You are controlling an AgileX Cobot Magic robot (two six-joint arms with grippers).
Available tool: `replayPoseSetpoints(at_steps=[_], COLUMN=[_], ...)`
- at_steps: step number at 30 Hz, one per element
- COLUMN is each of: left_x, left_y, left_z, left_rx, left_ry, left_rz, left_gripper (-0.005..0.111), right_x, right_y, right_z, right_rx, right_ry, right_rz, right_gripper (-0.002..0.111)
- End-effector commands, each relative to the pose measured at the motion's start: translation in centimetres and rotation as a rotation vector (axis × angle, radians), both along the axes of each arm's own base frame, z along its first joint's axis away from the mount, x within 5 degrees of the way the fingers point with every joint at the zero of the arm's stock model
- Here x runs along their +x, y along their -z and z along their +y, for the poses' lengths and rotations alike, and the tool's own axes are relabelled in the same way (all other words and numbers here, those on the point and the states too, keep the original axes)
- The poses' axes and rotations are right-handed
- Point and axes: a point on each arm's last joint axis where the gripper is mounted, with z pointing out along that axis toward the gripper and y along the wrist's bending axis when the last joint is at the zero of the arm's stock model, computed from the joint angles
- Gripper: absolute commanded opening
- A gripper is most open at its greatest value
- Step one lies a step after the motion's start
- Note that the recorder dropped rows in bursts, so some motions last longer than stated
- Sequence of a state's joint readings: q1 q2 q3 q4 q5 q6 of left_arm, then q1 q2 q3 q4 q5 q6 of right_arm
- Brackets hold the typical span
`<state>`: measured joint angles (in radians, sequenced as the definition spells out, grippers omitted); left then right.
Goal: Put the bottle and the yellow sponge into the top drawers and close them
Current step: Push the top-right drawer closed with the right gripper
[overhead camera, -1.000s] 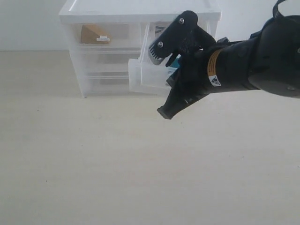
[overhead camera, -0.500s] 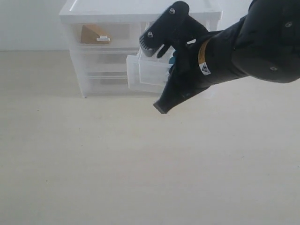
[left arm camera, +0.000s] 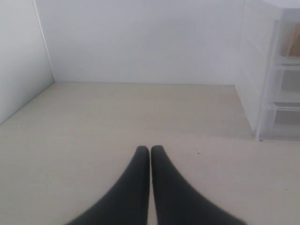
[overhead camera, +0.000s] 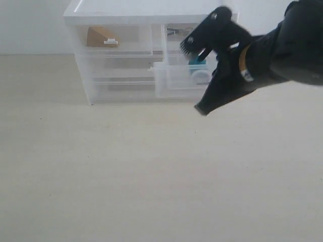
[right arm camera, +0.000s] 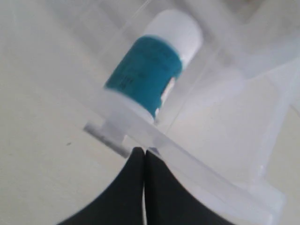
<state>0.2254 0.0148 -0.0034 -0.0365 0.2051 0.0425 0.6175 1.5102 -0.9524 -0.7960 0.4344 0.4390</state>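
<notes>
R gripper (right arm camera: 143,161), tips together, is held at R top drawer's (right arm camera: 211,180) front (part-open); bottle (right arm camera: 145,70) is seen inside, just beyond. Yellow sponge (overhead camera: 98,36) is stowed, its drawer shut.

1. My right gripper (right arm camera: 144,151) is showing smooth, matt black fingers (right arm camera: 119,190).
2. I am looking through the clear, glossy plastic of the top drawer (right arm camera: 201,173).
3. The bottle (right arm camera: 145,75) is wearing a teal label under a smooth white cap (right arm camera: 176,30).
4. The table (overhead camera: 126,176) is lying pale and matt, faintly grained like wood.

wall (left arm camera: 140,42) plain white | surface (overhead camera: 126,176) pale beige — faint grain | light soft, even
</notes>
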Motion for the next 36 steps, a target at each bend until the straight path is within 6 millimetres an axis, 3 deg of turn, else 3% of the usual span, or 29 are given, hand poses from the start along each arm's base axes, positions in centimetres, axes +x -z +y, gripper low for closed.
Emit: replayPoseSetpoints(at_steps=[1, 7, 9, 18, 22, 25, 31, 34, 36], left_x=[0.0, 0.0, 0.0, 0.0, 0.0, 0.0, 0.0, 0.0, 0.0], left_y=[0.1, 0.1, 0.1, 0.1, 0.1, 0.1, 0.1, 0.1, 0.1], left_z=[0.0, 0.0, 0.0, 0.0, 0.0, 0.0, 0.0, 0.0, 0.0], left_rx=[-0.016, -0.016, -0.016, -0.016, -0.016, -0.016, -0.016, -0.016, -0.016], left_ry=[0.002, 0.002, 0.002, 0.002, 0.002, 0.002, 0.002, 0.002, 0.002], left_rz=[0.0, 0.0, 0.0, 0.0, 0.0, 0.0, 0.0, 0.0, 0.0], left_gripper=[0.004, 0.004, 0.004, 0.004, 0.004, 0.004, 0.004, 0.004, 0.004], right_x=[1.0, 1.6, 2.3, 7.1, 10.8, 11.9, 9.9, 5.8, 2.0], right_y=[-1.8, -2.1, -1.9, -1.0, -0.7, -1.3, -2.5, -3.3, -3.4], right_z=[-0.5, 0.6, 0.5, 0.9, 0.8, 0.8, -0.4, -1.7, -2.7], right_rx=[0.008, 0.054, 0.077, 0.148, 0.219, 0.334, 0.398, 0.455, 0.555], right_ry=[-0.007, -0.135, -0.105, -0.081, 0.009, 0.083, 0.169, 0.132, 0.1], right_rz=[-0.086, -0.162, -0.155, -0.17, -0.174, -0.175, -0.151, -0.151, -0.137], right_gripper=[0.0, 0.0, 0.0, 0.0, 0.0, 0.0, 0.0, 0.0, 0.0])
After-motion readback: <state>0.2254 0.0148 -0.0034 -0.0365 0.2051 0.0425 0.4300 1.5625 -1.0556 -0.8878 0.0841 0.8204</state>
